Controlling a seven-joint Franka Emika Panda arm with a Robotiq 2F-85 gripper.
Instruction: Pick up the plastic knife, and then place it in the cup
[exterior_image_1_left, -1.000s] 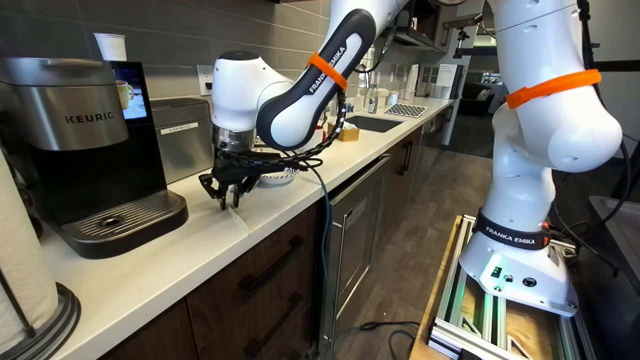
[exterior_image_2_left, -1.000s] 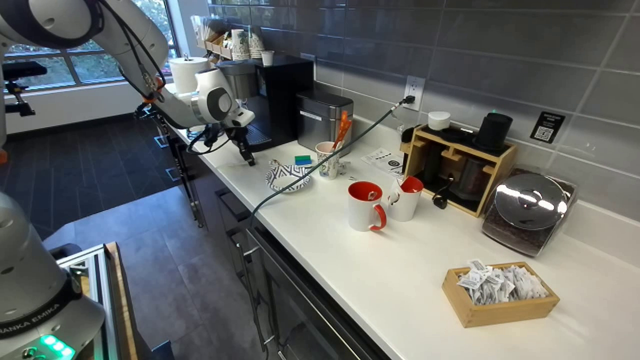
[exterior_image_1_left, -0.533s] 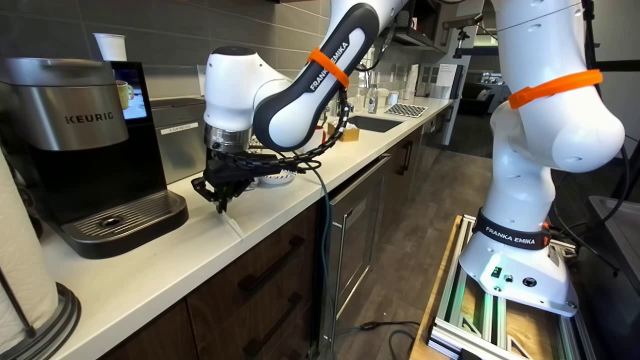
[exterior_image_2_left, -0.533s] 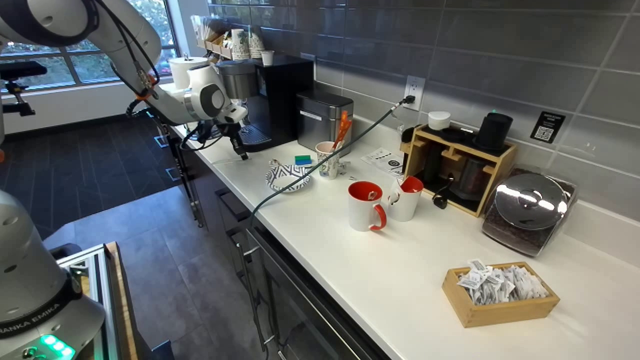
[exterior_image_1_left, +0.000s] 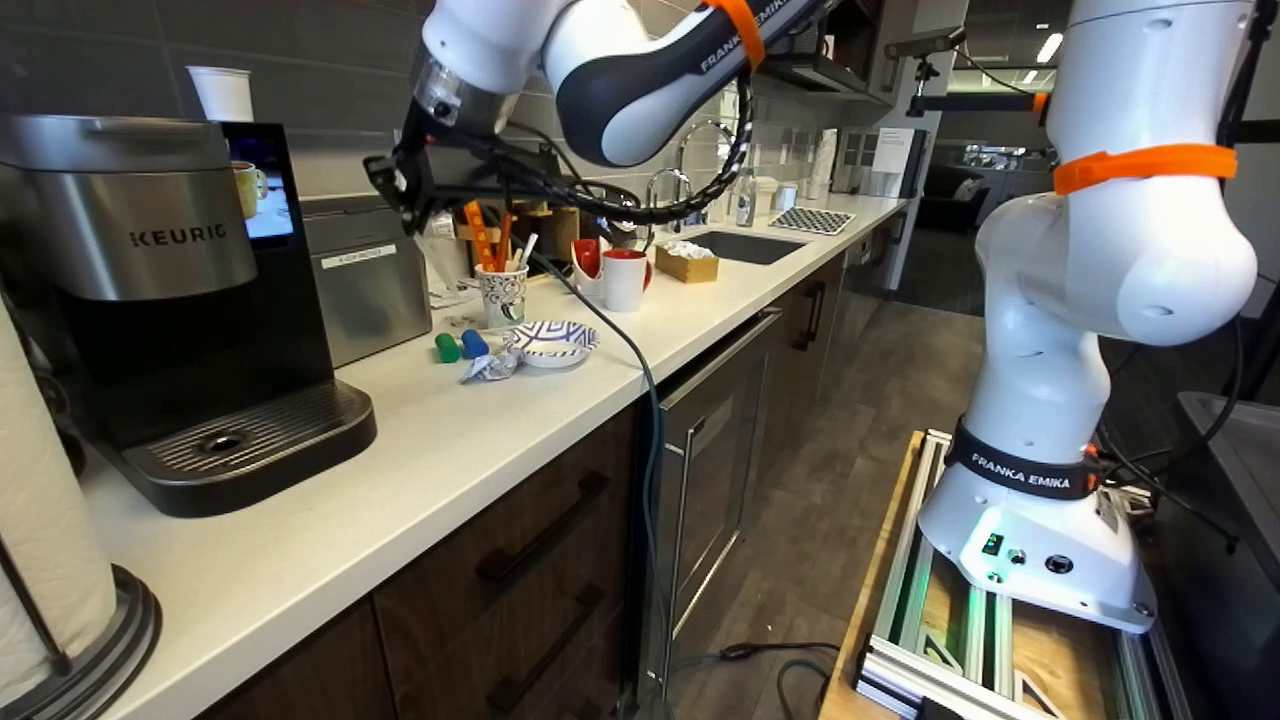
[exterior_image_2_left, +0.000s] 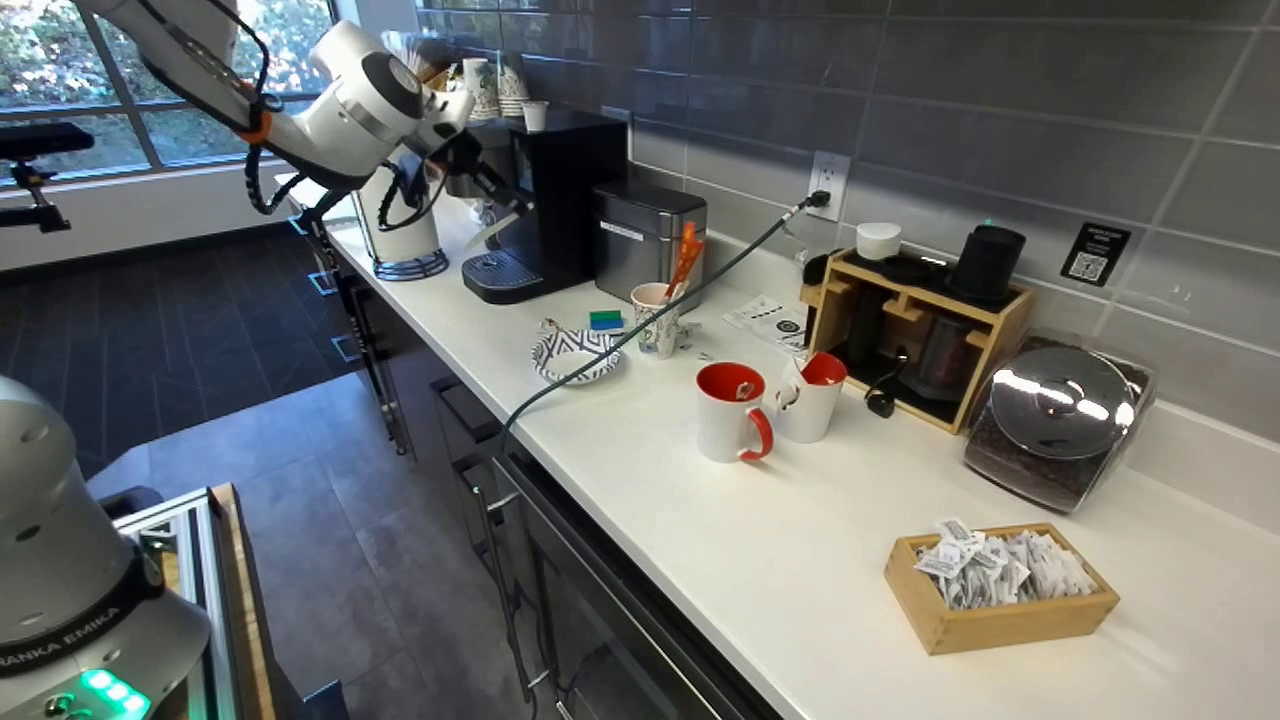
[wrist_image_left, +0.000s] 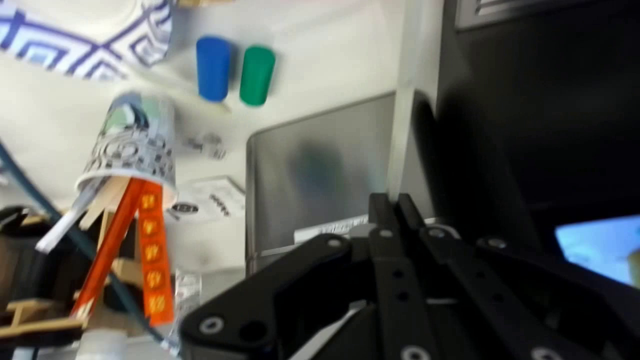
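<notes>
While the Robotiq gripper (wrist_image_left: 393, 196) pinches one end of the translucent plastic knife (wrist_image_left: 405, 97), the knife hangs in mid-air near the Keurig coffee maker (exterior_image_1_left: 190, 310). Beyond, upright on the white countertop (exterior_image_1_left: 430, 440), stands the patterned paper cup (exterior_image_1_left: 502, 300) holding orange sticks (wrist_image_left: 154, 250), and farther off a red-and-white mug (exterior_image_1_left: 624, 282).

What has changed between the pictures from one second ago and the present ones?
The gripper was open, low over the counter; since then it has closed on the knife and carried it up into the air. The patterned cup, the bowl and the two mugs have stayed in their places.
</notes>
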